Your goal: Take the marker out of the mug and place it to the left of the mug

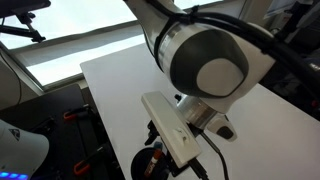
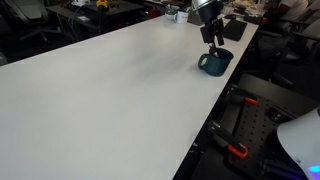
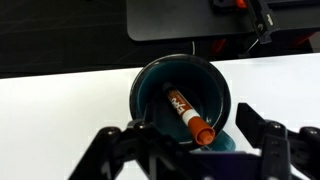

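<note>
Orange-capped, the marker [image 3: 186,113] leaning in the mug [image 3: 150,88] should be straddled squarely by the wide-spread jaws before they are closed.

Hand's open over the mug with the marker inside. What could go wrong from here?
The marker lies slanted inside the mug, so the open hand may strike the rim going down and tip it. In an exterior view the mug sits near the table edge; a shove could knock it off.
</note>
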You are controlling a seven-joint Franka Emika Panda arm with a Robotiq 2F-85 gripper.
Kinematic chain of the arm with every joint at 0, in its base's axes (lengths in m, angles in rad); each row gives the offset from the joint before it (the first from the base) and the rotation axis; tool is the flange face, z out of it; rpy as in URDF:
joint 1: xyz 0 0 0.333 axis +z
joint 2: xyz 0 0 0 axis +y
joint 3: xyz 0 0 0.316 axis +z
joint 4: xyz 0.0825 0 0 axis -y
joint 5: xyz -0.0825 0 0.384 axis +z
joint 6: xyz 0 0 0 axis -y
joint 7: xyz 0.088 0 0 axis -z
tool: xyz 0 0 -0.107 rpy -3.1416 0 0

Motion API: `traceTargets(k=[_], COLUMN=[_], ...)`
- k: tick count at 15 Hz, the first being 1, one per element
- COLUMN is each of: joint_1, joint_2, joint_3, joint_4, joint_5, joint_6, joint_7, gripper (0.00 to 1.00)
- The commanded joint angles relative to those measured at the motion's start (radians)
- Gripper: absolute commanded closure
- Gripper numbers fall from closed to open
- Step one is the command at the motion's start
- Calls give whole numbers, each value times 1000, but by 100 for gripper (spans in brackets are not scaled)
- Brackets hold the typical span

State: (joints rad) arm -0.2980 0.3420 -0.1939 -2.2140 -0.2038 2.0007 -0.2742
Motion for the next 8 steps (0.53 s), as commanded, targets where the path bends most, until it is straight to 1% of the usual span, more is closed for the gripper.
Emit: traceTargets(k=[1, 5, 8], joint_1=[-10, -17, -19], joint_2=[10, 21, 25], joint_3=[-2, -1, 0], joint_4=[7, 6, 0], joint_5=[16, 16, 12], joint_6=[10, 13, 24], joint_7=[-56, -80, -97], gripper=[47, 80, 99])
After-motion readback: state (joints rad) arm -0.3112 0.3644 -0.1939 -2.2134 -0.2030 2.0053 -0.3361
